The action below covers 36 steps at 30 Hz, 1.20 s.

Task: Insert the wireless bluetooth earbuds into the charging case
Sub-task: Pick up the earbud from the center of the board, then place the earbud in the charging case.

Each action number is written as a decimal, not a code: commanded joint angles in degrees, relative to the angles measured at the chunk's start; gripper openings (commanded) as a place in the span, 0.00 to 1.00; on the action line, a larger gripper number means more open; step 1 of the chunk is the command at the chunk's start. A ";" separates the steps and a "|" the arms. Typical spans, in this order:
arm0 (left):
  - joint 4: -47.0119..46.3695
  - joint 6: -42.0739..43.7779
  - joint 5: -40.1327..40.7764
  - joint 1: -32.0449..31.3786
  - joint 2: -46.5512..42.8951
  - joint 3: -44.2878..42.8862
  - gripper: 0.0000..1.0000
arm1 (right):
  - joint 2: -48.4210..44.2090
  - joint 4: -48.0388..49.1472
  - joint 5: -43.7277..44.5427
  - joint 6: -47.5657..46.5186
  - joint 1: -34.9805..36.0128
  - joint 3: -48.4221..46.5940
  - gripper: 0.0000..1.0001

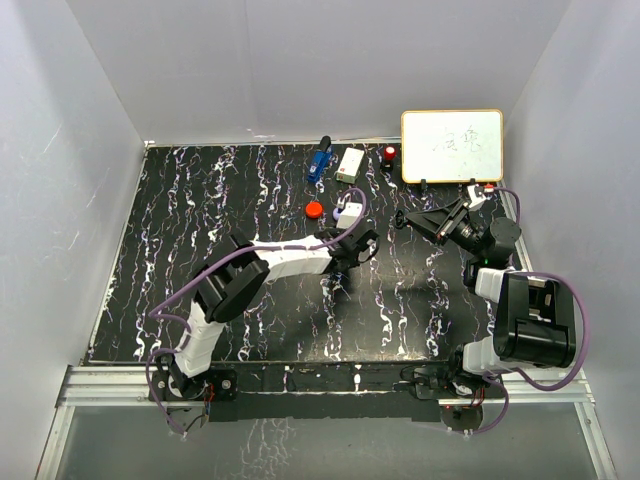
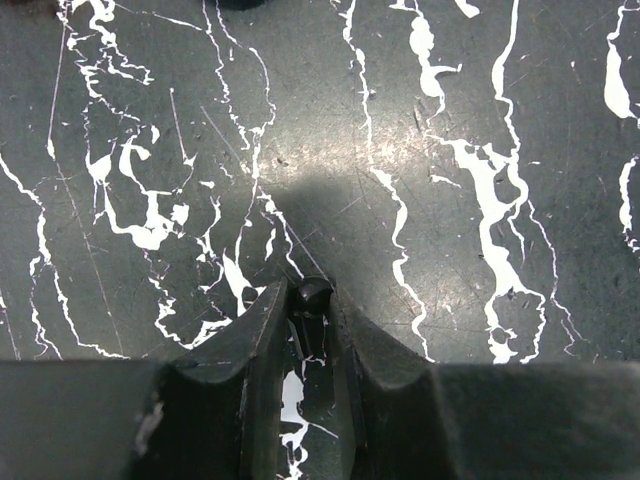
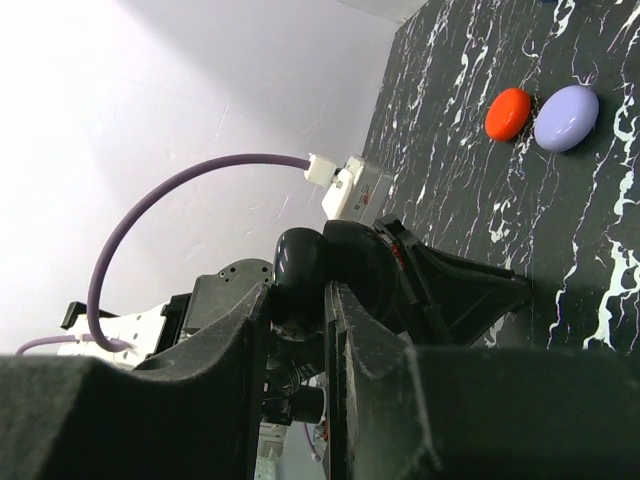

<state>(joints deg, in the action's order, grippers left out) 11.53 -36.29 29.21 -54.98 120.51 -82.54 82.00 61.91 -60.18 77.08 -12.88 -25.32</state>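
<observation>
A black worktop (image 1: 200, 220) veined with white, walled in white, seen from above with two robot arms mounted at its near edge. A red case (image 1: 314, 210) lies closed near the middle of the worktop, and a lavender case (image 1: 347, 212) sits just to its right; the right wrist view shows the two side by side, almost touching. The left arm (image 1: 290, 262) reaches in so that the left jaws sit nearer the arm bases than the red case and slightly to its right. In the left wrist view they are drawn close together just above the worktop, pinching a tiny black earbud (image 2: 313, 293) between their tips. The right arm (image 1: 500, 280) holds the right jaws well to the right of the red case, raised off the worktop and turned on their side. They are pinching a glossy, rounded black case (image 3: 298, 268). Beyond the red case, along the back wall, stand a blue object (image 1: 319, 160), a white box (image 1: 350, 165), a small red item (image 1: 389, 154) and a whiteboard (image 1: 452, 146).
</observation>
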 commanded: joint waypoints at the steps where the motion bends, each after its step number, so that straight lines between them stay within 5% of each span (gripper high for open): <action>1: 2.04 3.92 0.55 0.07 -2.83 5.44 0.00 | 0.30 3.66 -0.42 -0.26 -0.39 0.18 0.00; 16: -39.14 20.87 2.23 0.89 -29.04 27.85 0.00 | 0.71 -11.10 1.05 -9.40 3.87 -3.77 0.00; 26: -63.55 23.08 -17.41 8.31 -40.40 42.90 0.00 | 4.13 -12.02 4.35 -9.18 12.68 -6.10 0.00; 36: -82.83 24.76 -32.15 12.41 -36.56 47.26 0.00 | 9.57 -0.92 4.87 -0.31 19.45 -6.26 0.00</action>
<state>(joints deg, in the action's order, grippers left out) -58.50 -13.17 5.43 -43.20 82.91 -35.55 89.52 50.24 -55.57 71.13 5.13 -29.85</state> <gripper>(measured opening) 0.170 0.230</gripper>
